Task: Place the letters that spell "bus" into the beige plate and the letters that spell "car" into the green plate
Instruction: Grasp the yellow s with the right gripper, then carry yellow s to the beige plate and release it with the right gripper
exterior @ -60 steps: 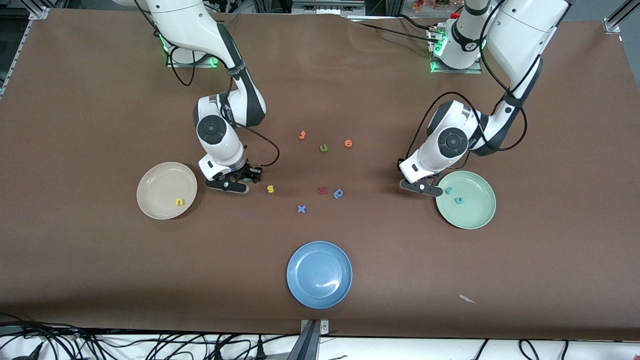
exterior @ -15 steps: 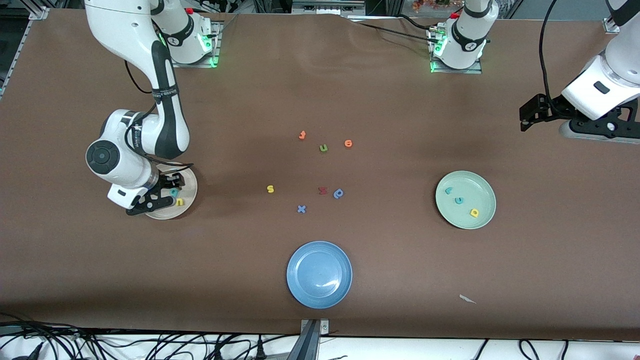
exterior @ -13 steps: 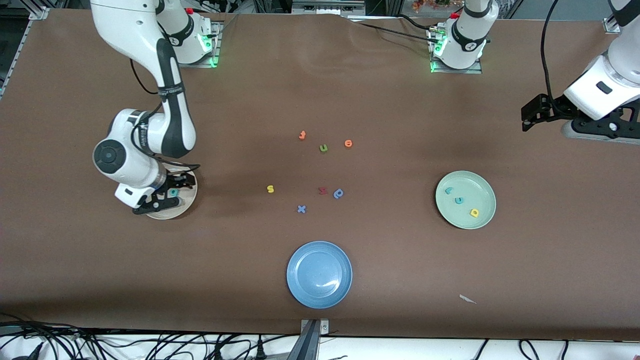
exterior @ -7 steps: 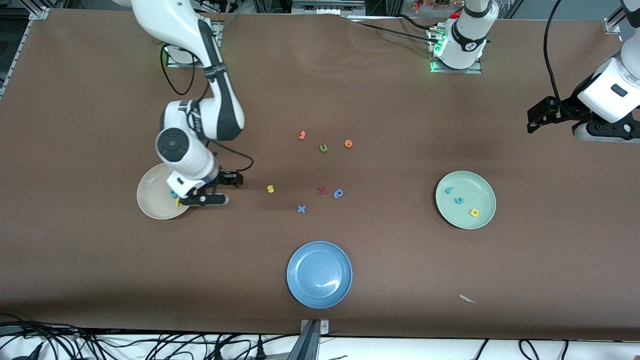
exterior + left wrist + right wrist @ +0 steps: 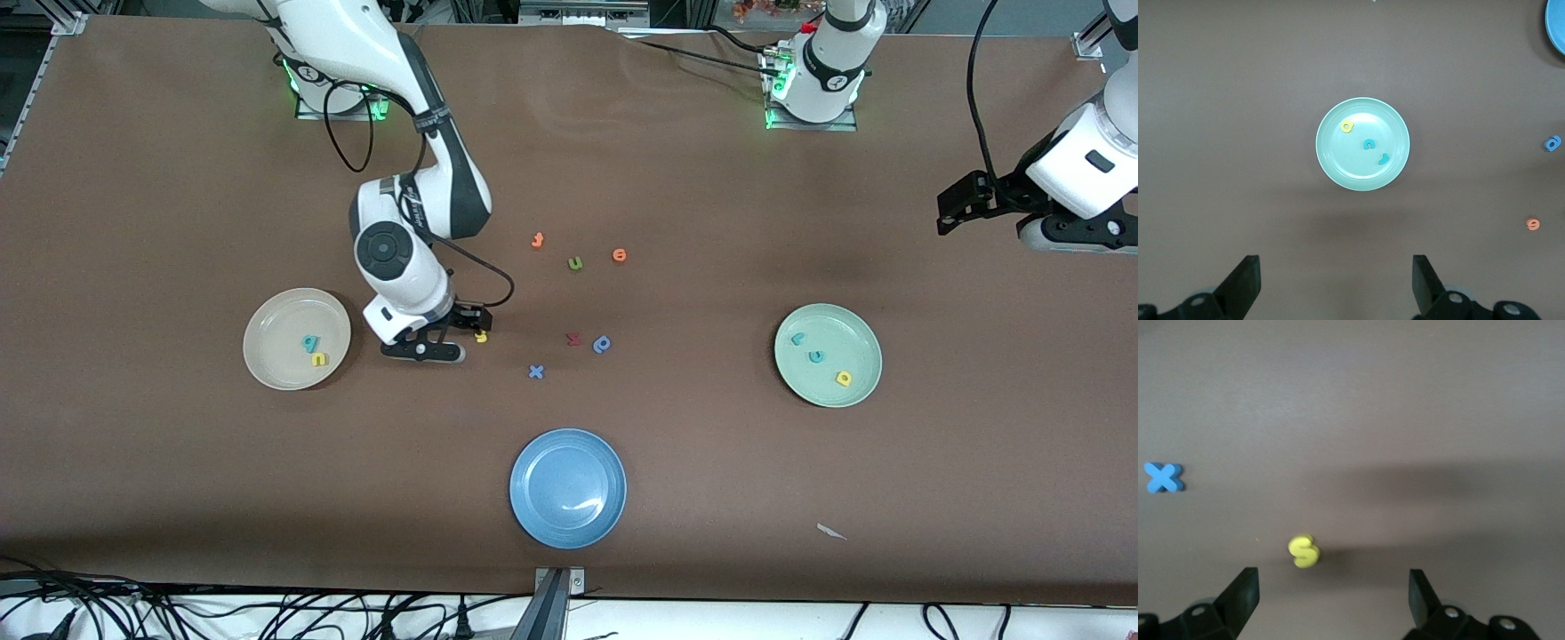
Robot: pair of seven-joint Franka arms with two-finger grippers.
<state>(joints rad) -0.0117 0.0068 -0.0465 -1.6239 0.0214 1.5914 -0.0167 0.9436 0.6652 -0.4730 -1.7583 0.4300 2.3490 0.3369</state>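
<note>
With the teal b (image 5: 308,342) now dropped beside the yellow u (image 5: 318,359) in the beige plate (image 5: 267,373), my right gripper (image 5: 458,340) has swung over, jaws released, to the yellow s (image 5: 481,337) on the counter (image 5: 178,489), the last letter for "bus", while "car" lies complete in the green plate (image 5: 858,396) and my left gripper (image 5: 956,206) waits with jaws released.

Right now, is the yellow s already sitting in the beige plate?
No, the yellow s lies on the brown table beside the right hand, while the beige plate holds only a teal b and a yellow u.
</note>
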